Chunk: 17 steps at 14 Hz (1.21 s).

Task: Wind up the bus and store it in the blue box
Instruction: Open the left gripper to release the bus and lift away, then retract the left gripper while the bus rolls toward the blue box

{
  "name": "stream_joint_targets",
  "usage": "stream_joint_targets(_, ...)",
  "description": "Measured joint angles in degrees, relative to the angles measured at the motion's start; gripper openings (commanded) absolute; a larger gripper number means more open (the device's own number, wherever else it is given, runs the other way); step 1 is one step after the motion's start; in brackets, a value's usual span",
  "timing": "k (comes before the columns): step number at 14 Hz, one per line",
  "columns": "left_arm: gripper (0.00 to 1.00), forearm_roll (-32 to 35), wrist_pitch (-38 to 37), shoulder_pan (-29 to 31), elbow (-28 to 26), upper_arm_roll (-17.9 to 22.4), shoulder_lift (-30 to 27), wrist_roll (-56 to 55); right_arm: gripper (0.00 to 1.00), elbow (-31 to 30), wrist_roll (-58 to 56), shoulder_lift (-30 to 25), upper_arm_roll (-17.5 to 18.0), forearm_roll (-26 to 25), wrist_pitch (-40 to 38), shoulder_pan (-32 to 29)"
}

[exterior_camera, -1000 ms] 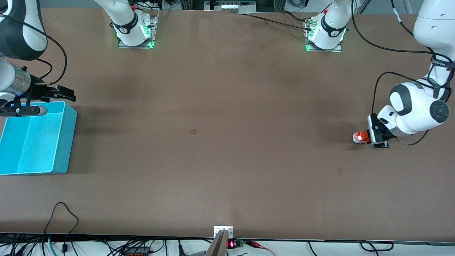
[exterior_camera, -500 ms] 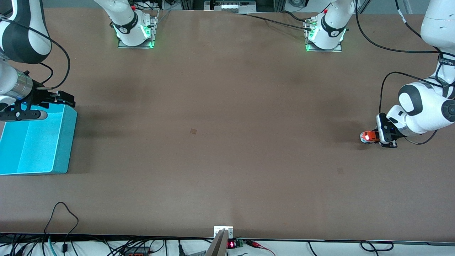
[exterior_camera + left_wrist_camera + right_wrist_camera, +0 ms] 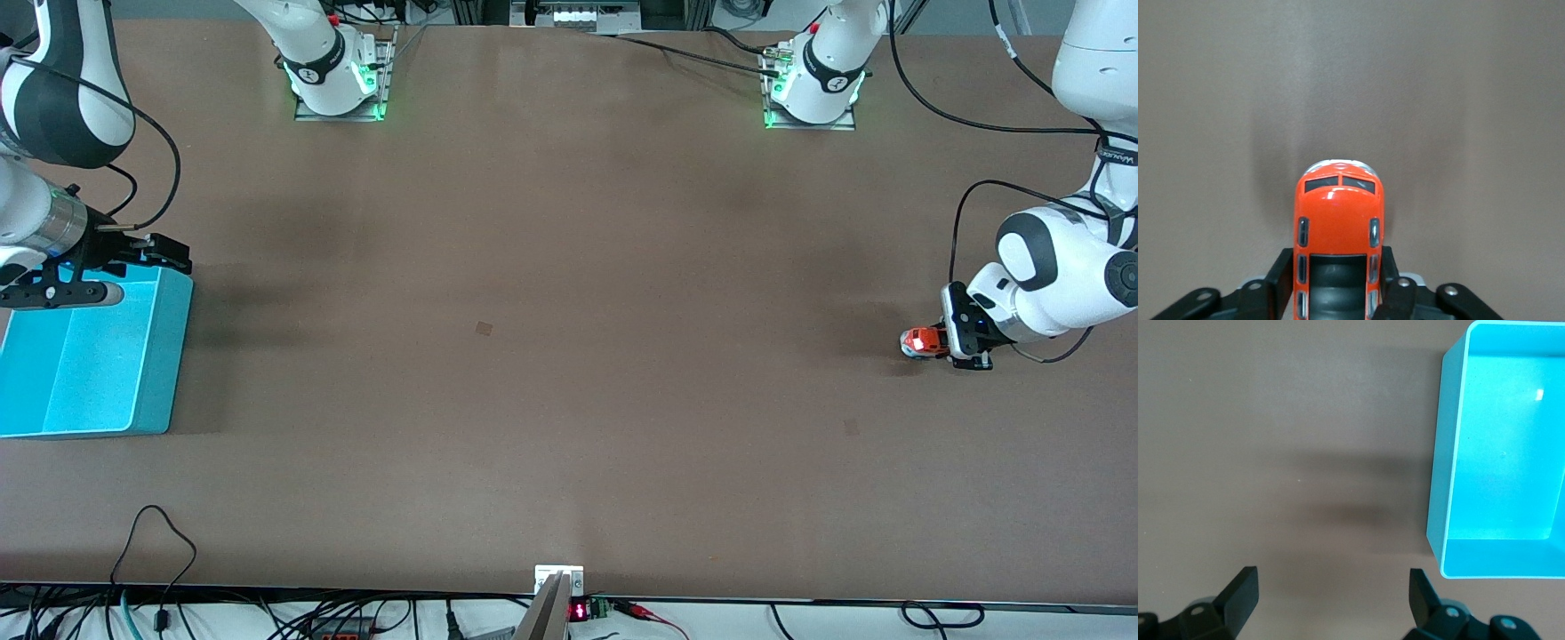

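The small orange-red bus (image 3: 922,340) stands on the table at the left arm's end. My left gripper (image 3: 941,344) is opening to let go of it; in the left wrist view the black fingers (image 3: 1281,273) are at both sides of the bus (image 3: 1338,223), whose nose points away from the wrist. The blue box (image 3: 98,356) sits at the right arm's end, empty inside. My right gripper (image 3: 169,253) is open and empty, high above the table beside the box's wall that lies farthest from the front camera. The right wrist view shows the box (image 3: 1501,453) and the wide-apart fingers (image 3: 1241,590).
A wide bare stretch of brown table lies between the bus and the box. The two arm bases (image 3: 338,80) (image 3: 813,89) stand along the table edge farthest from the front camera. Cables and a small display (image 3: 578,612) lie at the nearest edge.
My left gripper has dragged the bus a short way toward the left arm's end of the table. My right gripper has dropped lower beside the box.
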Motion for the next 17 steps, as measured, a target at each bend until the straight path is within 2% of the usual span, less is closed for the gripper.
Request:
stream_joint_targets(5,1.00,0.00,-15.39,-0.35,8.02,-0.40,1.70,0.39,1.00,-0.01,0.00,0.01,0.01,0.00,0.00,0.00)
stream_joint_targets(10,1.00,0.00,-19.05,-0.75,9.39,-0.44,0.82,-0.09,1.00,-0.03,-0.12,0.06,0.00,0.00,-0.01,-0.01)
stream_joint_targets(17,1.00,0.00,-24.34,-2.48,9.52,-0.46,-2.99,-7.78,1.00,-0.04,-0.43,0.22,0.00,0.00,-0.01,-0.02)
